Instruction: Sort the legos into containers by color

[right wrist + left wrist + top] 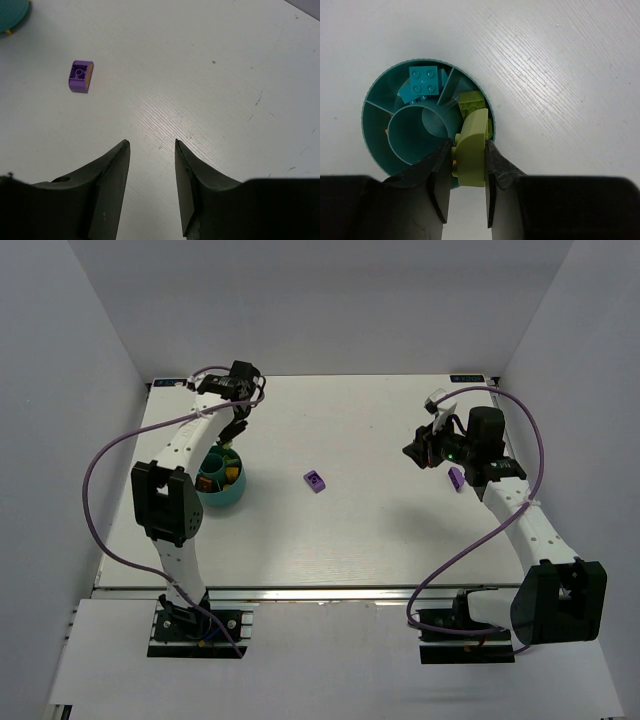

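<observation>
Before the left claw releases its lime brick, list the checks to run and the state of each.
1. Left claw shut on the curved lime green plastic brick: ok.
2. Held brick over the compartment of the round teal plastic bowl that holds the second lime green brick: ok.
3. That compartment free of other colours: cannot tell, the claw hides part of it.
4. Cyan bricks in a separate compartment: ok.
5. Right claw open, away from the bowl: ok.
6. Purple plastic brick sorted: not ok, it lies on the white table.

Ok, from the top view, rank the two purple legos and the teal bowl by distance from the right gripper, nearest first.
1. The right-hand purple lego, beside the right gripper and its arm.
2. The mid-table purple lego, to its left.
3. The teal bowl, far left.
</observation>
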Robot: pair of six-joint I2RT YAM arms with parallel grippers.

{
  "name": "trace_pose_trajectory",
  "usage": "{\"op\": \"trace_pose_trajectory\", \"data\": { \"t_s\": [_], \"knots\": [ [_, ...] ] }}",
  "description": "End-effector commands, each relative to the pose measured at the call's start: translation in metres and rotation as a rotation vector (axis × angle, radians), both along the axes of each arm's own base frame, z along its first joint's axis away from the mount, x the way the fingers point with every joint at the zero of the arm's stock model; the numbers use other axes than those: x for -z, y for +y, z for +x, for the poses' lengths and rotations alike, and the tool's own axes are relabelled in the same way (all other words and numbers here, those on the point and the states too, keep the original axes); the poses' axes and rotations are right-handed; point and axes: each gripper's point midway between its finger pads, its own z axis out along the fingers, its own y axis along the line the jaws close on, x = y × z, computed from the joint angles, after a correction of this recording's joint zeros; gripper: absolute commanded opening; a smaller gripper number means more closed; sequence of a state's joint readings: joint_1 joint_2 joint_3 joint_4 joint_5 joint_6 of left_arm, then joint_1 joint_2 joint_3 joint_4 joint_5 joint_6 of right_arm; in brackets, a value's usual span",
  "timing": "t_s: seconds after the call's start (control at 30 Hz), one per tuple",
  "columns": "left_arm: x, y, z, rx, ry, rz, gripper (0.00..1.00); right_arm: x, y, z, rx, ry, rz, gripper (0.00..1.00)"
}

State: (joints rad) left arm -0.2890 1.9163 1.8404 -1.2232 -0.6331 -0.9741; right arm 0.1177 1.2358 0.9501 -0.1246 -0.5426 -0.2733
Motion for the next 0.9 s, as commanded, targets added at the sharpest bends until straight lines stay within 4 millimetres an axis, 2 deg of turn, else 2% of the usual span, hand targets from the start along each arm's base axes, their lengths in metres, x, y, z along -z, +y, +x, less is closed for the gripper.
{"op": "trace_pose_trajectory", "data": {
  "t_s": [0.0,0.27,0.3,0.37,0.63,0.77,0.8,0.87],
  "knots": [
    [-0.004,0.004,0.01,0.001,-0.012,0.028,0.2,-0.01,0.001,0.002,-0.007,-0.044,0.014,0.47],
    [0.009,0.013,0.018,-0.015,0.01,0.035,0.28,-0.01,0.0,0.005,-0.003,-0.045,0.008,0.47],
    [0.009,0.013,0.019,-0.017,0.01,0.036,0.32,-0.009,0.0,0.005,-0.005,-0.045,0.008,0.47],
    [0.012,0.013,0.021,-0.014,0.017,0.039,0.34,-0.009,0.0,0.005,-0.005,-0.044,0.009,0.47],
    [0.025,0.014,0.018,-0.015,0.044,0.034,0.45,-0.009,0.0,0.007,-0.002,-0.045,0.008,0.47],
    [0.026,0.014,0.019,-0.017,0.045,0.03,0.51,-0.01,0.0,0.007,-0.004,-0.046,0.007,0.48],
    [0.025,0.014,0.019,-0.016,0.043,0.03,0.55,-0.01,0.0,0.007,-0.004,-0.047,0.006,0.49],
    [0.024,0.014,0.019,-0.018,0.041,0.032,0.56,-0.01,0.0,0.008,-0.003,-0.047,0.006,0.5]
  ]
}}
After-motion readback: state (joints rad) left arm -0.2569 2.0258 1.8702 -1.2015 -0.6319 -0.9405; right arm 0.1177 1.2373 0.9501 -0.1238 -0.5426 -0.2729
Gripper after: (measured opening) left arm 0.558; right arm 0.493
